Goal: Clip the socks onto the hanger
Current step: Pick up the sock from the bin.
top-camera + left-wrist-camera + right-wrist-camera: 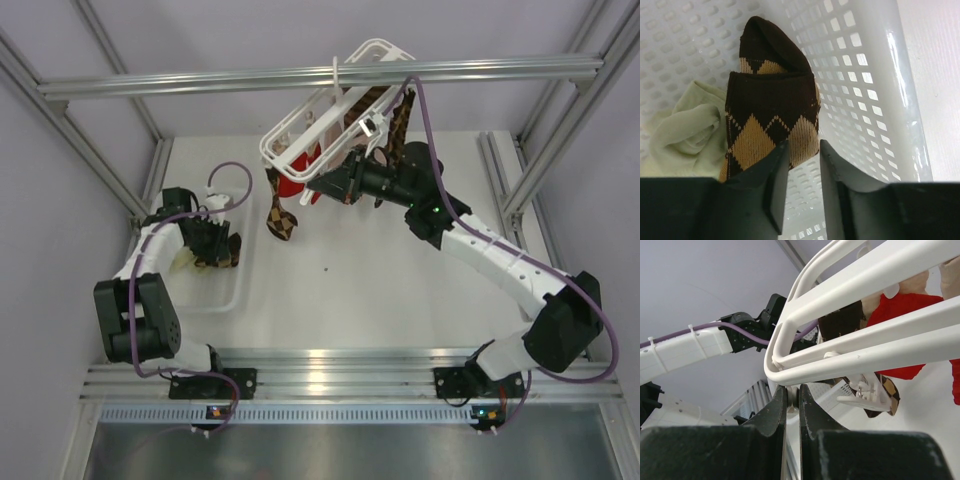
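White bench (400, 300) scene: left gripper (802, 150), jaws narrowly apart, hovers at a brown-and-tan diamond-check fabric sock (770, 100) in a white perforated plastic basket (865, 75); right gripper (791, 390), jaws clamped, pins the white plastic open-frame hanger (840, 367). Closing on only the cuff's edge could let it slip.

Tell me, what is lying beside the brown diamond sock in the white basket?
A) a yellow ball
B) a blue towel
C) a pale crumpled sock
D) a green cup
C: the left wrist view shows a pale crumpled sock lying against the brown-and-tan diamond sock inside the perforated white basket.
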